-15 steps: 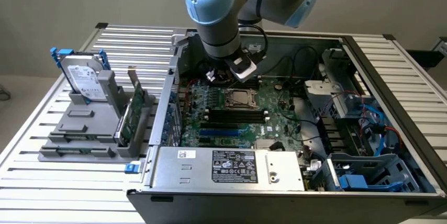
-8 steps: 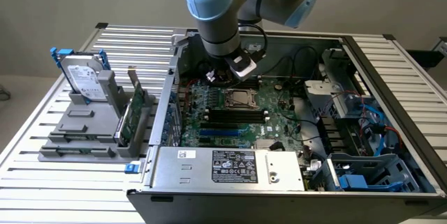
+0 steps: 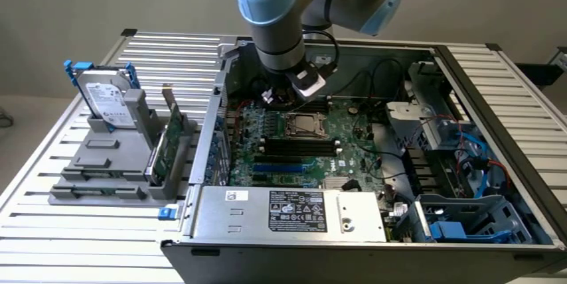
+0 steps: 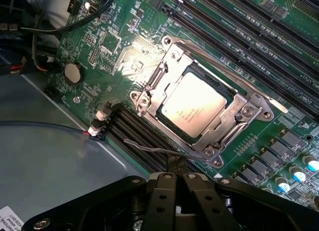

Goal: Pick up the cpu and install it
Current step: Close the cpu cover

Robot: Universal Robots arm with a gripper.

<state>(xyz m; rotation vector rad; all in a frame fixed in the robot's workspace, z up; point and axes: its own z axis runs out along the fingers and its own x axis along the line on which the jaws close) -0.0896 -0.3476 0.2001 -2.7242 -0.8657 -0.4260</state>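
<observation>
The cpu (image 4: 192, 104) lies flat in the motherboard socket, its silvery top showing inside the metal socket frame (image 4: 242, 113). In the exterior view the socket (image 3: 306, 123) sits mid-board inside the open computer case, with the arm reaching down just behind it. My gripper (image 4: 177, 166) hovers a little above the board beside the socket's corner, its black fingers (image 4: 164, 191) pressed together and holding nothing. In the exterior view the gripper (image 3: 285, 100) hangs close to the socket's far side. Thin wire levers (image 4: 234, 66) run along the frame's edges.
Black memory slots (image 3: 299, 146) lie in front of the socket. A hard drive (image 3: 105, 101) and a card (image 3: 168, 139) stand in a grey holder on the exterior view's left. The power supply (image 3: 293, 211) lies at the case front, and a drive cage (image 3: 465, 225) with cables fills the right.
</observation>
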